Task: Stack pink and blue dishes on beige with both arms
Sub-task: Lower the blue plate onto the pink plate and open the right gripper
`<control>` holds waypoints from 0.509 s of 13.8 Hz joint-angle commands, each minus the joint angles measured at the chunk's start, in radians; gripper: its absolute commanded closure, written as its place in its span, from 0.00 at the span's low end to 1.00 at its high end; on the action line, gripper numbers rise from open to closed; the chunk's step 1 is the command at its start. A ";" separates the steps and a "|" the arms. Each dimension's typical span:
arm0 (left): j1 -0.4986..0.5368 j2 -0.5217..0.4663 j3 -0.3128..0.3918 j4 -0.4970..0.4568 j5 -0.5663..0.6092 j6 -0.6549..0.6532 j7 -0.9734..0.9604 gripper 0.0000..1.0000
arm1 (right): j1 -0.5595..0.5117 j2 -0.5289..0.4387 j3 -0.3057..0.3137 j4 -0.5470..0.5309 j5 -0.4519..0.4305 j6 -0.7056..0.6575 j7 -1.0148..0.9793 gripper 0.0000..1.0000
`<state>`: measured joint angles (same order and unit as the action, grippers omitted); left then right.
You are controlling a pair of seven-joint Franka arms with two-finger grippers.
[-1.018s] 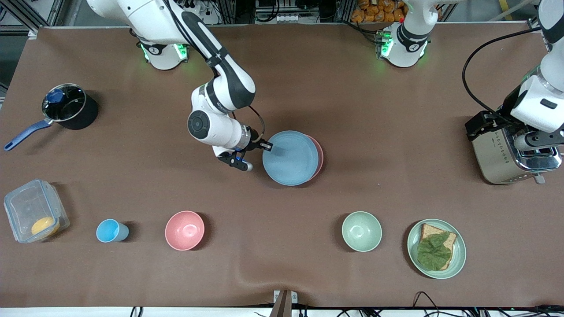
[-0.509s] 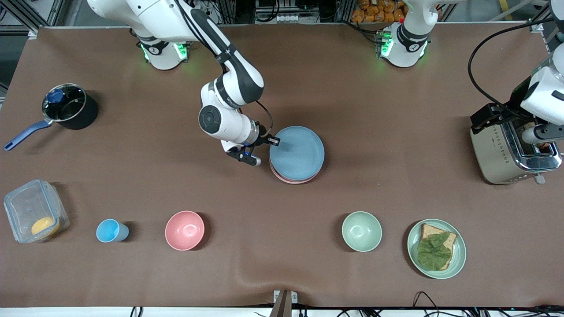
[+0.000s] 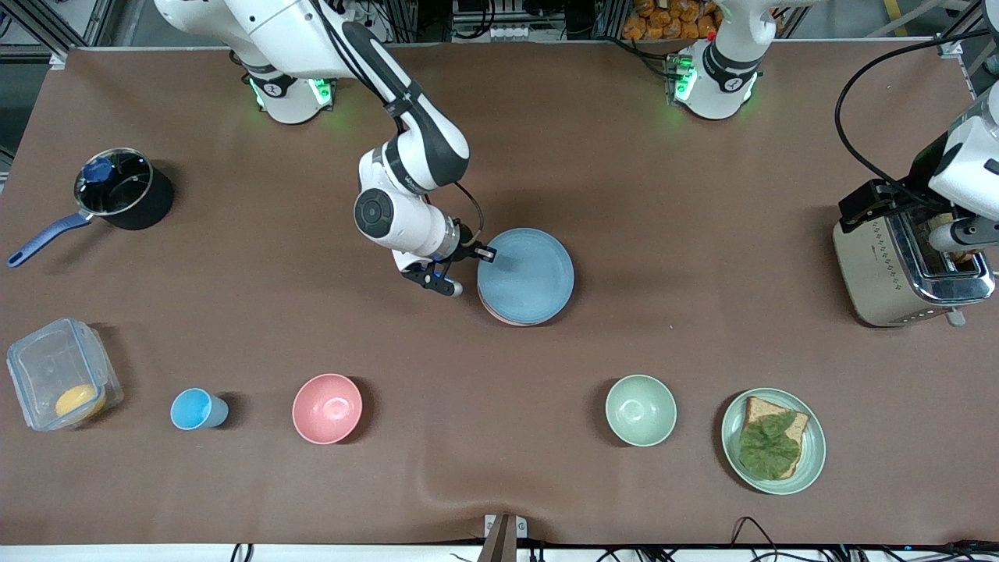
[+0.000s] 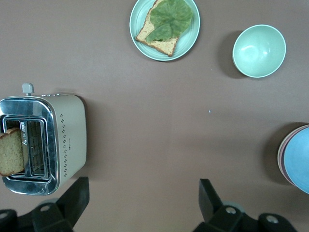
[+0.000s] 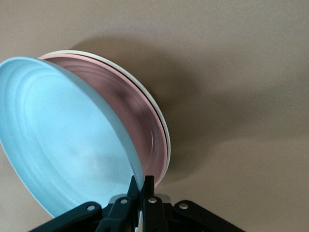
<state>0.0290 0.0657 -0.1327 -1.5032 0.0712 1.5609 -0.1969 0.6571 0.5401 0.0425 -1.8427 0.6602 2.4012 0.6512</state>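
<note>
- Brown matte cloth covers the table (image 3: 671, 156), wrinkled along the edge nearest the front camera.
- Note the right gripper (image 3: 478, 258): its fingers (image 5: 148, 191) are pinched together on the rim of the blue plate (image 3: 527, 273), over the middle of the table.
- Observe that the blue plate is tilted in the right wrist view, one edge raised off the pink plate (image 5: 145, 121), which lies on the beige plate (image 5: 161, 123).
- Expect risk here: if you release while the plate is tilted, it may drop, slide off-centre, or nudge the two plates beneath, since all three are smooth, matte and low-rimmed.
- Watch the withdrawal too; a finger under the rim could drag the blue plate sideways.
- See the left gripper (image 4: 145, 208) waiting with fingers apart above the toaster (image 3: 905, 265), a shiny metal box holding bread.
- Ignore the pink bowl (image 3: 327, 408), green bowl (image 3: 641, 410) and blue cup (image 3: 195, 409), all nearer the front camera.
</note>
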 commanded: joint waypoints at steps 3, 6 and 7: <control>0.005 -0.026 0.001 -0.017 -0.021 -0.010 0.028 0.00 | 0.029 0.017 -0.010 0.005 0.022 0.012 0.005 0.36; 0.006 -0.026 -0.001 -0.014 -0.022 -0.009 0.028 0.00 | 0.018 0.006 -0.012 0.013 0.022 0.000 0.002 0.00; 0.006 -0.026 0.001 -0.015 -0.021 -0.010 0.028 0.00 | 0.010 -0.012 -0.015 0.013 0.021 -0.008 -0.001 0.00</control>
<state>0.0294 0.0650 -0.1331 -1.5037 0.0712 1.5598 -0.1954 0.6700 0.5543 0.0393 -1.8360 0.6613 2.4039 0.6512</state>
